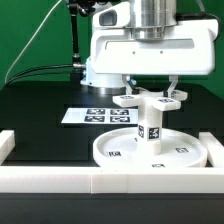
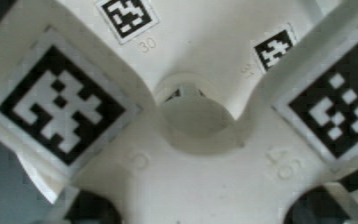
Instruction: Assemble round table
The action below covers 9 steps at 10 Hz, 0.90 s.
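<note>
The large flat disc [image 1: 115, 152] lies on the black table by the front wall. The short cylinder leg [image 1: 153, 128] stands upright on its middle. The cross-shaped piece [image 1: 150, 101] sits on top of the leg, its tagged arms spreading out. My gripper [image 1: 151, 92] comes down from above with a finger on each side of the cross-shaped piece and is shut on it. In the wrist view the cross-shaped piece [image 2: 194, 110] fills the picture, with tags on its arms. My gripper [image 2: 197, 205] shows only as dark fingertips [image 2: 101, 205] against the piece's edges.
The marker board [image 1: 92, 116] lies flat behind the disc, toward the exterior view's left. A white wall [image 1: 60, 182] runs along the front of the table, with raised ends at the left [image 1: 5, 142] and right [image 1: 216, 145]. Cables hang at the back.
</note>
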{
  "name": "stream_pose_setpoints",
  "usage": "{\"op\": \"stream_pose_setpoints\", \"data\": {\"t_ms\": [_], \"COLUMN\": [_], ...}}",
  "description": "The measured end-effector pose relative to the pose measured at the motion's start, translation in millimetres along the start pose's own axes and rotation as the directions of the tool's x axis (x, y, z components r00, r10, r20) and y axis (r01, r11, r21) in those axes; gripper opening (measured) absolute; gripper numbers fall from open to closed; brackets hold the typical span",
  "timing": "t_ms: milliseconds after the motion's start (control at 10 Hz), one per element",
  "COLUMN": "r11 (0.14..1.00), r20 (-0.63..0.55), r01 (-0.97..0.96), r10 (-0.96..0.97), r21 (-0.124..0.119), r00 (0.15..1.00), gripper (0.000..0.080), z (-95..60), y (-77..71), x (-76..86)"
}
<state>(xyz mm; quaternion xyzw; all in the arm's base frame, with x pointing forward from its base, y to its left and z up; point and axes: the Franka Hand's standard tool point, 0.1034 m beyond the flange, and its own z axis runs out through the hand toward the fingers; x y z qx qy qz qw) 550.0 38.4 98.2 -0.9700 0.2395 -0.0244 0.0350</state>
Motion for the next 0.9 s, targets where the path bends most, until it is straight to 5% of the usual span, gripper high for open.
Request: {"op": "stream_pose_setpoints", "data": {"t_ms": [200,300,400,600,900], "r11": [1.000,1.000,1.000,1.000,1.000], "r20": [0.001,0.009,0.020,0.019,0.024], "r01": [0.006,0.014,0.014,0.016,0.015], "r10": [-0.006,-0.014,-0.014,-0.016,-0.016], "r21": [0.000,-0.002,0.000,0.013,0.008], "r00": [1.000,1.000,1.000,1.000,1.000], "gripper": [0.0442,0.0583,0.0630,0.0646,0.0648], "z": [0.4,-3.4,-17.1,-34.5,-29.8], "y": [0.0,1.8,4.8,0.3,1.7], "x": [-0.2,-0.3,0.9,1.4,0.1]}}
